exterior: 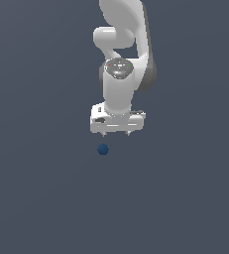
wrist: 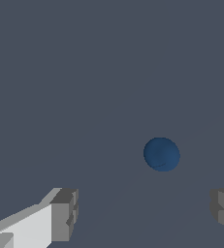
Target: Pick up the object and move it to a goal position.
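Note:
The object, a small dark blue ball (exterior: 103, 149), rests on the flat grey surface, a little toward the exterior view's left of the white arm's hand. In the wrist view the ball (wrist: 162, 154) lies ahead of the fingertips, nearer one finger than the other. My gripper (exterior: 116, 134) hangs just above and slightly to the exterior view's right of the ball, apart from it. Its grey fingers (wrist: 64, 214) stand wide apart with nothing between them.
A uniform dark grey surface (exterior: 46, 198) fills both views. The white arm (exterior: 121, 49) rises behind the gripper toward the upper edge of the exterior view.

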